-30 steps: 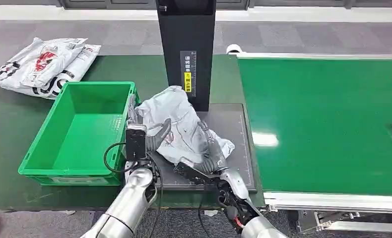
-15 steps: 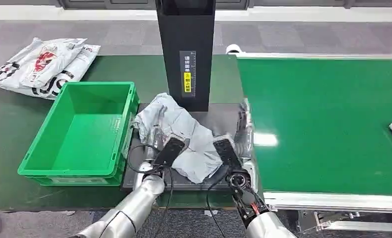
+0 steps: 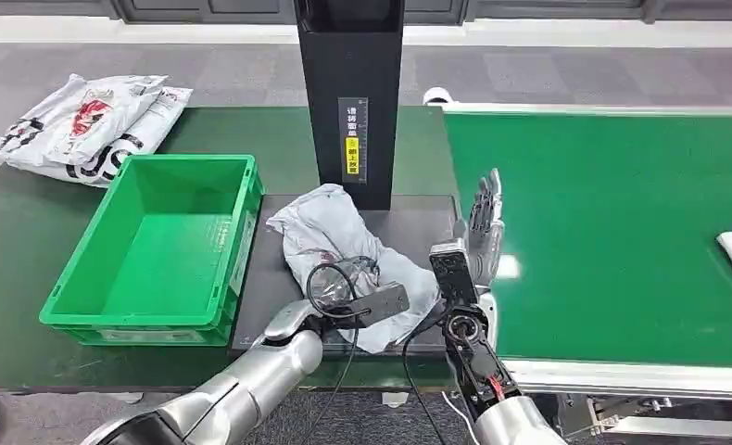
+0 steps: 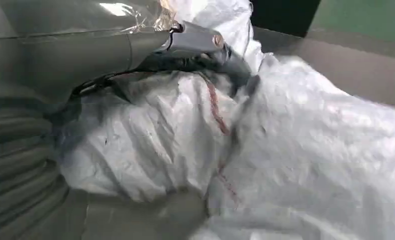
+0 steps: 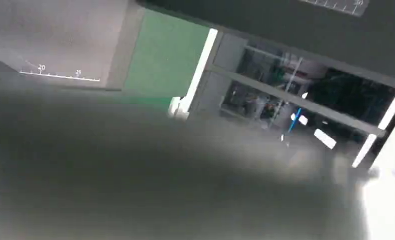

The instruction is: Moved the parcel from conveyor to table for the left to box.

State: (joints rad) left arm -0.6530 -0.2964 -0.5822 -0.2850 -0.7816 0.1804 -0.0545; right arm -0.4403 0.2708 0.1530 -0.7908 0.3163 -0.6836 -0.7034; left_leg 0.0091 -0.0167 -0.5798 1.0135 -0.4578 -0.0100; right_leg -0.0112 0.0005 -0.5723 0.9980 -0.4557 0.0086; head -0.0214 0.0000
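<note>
I'm seeing the black column (image 3: pixel 348 93) standing right behind the grey parcel (image 3: pixel 344 246), blocking any pass from the far side. The green box (image 3: pixel 154 246) is sitting just left of the dark mat (image 3: pixel 270 278), its near wall making a barrier on that side. The right robot hand (image 3: pixel 483 227) is hanging with fingers apart over the conveyor (image 3: pixel 612 232) edge, where open belt is lying free. White bags (image 3: pixel 84 125) are crowding the table (image 3: pixel 10 269) far corner.
</note>
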